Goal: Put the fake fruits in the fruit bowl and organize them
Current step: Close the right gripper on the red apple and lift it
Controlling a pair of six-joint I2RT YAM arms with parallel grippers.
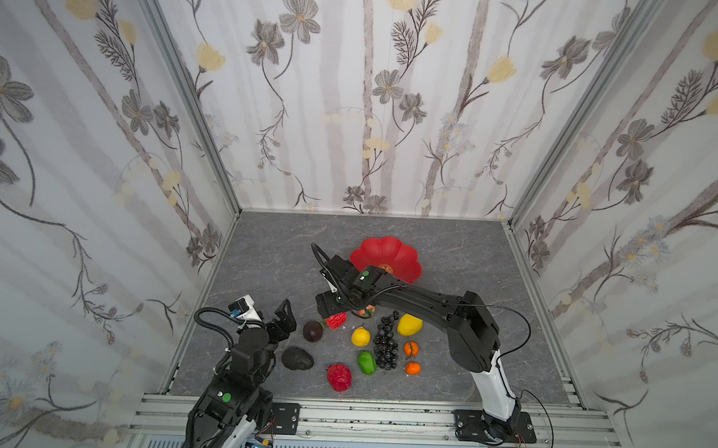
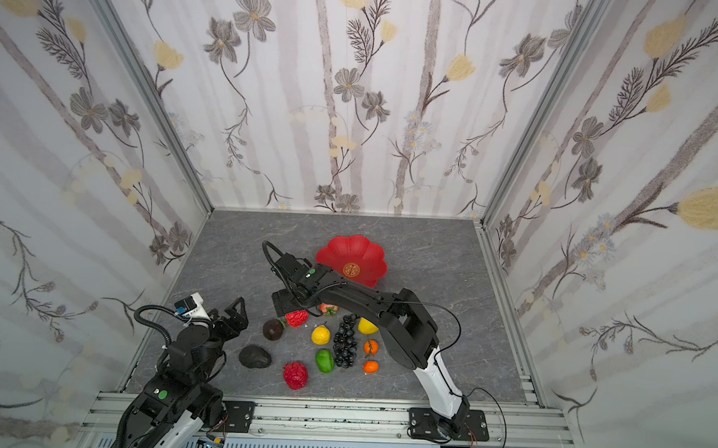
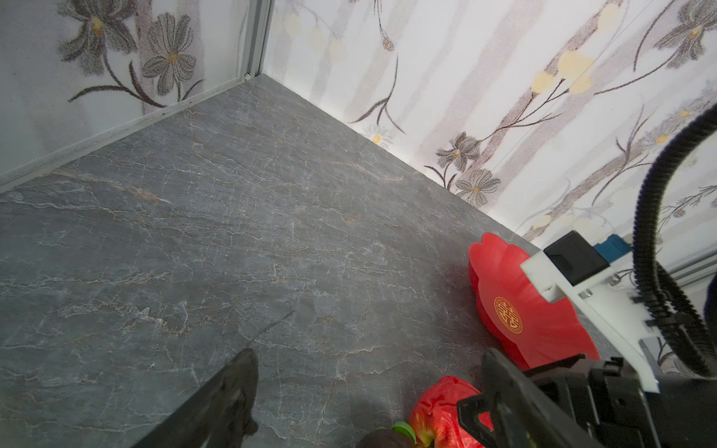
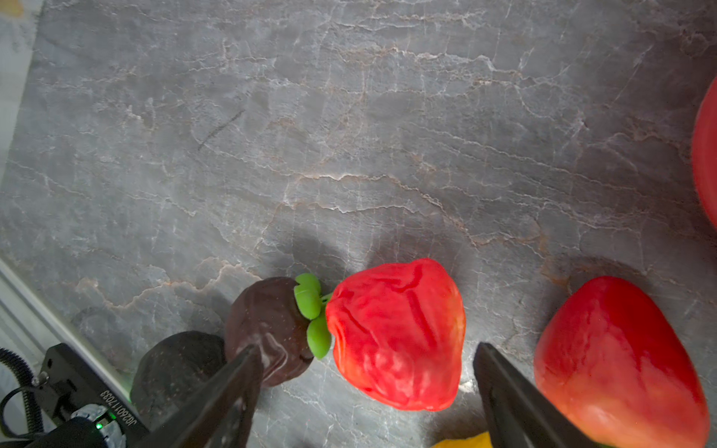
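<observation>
The red scalloped fruit bowl (image 1: 389,253) (image 2: 354,254) (image 3: 516,279) sits empty at mid-table. The fake fruits lie in front of it. My right gripper (image 4: 368,364) (image 1: 331,313) is open low over a crinkled red fruit (image 4: 395,333) (image 1: 336,320), one finger on each side and neither touching it. A dark round fruit with green leaves (image 4: 267,322) (image 1: 313,331) touches that fruit. My left gripper (image 3: 366,368) (image 1: 285,318) hangs open and empty, left of the dark fruit.
Also on the table are a dark avocado (image 1: 297,359), a lemon (image 1: 360,336), a black grape bunch (image 1: 386,345), a yellow fruit (image 1: 410,325), two oranges (image 1: 411,349), a green pepper (image 1: 366,362) and another crinkled red fruit (image 1: 339,377). A smooth red fruit (image 4: 620,360) lies beside the right finger.
</observation>
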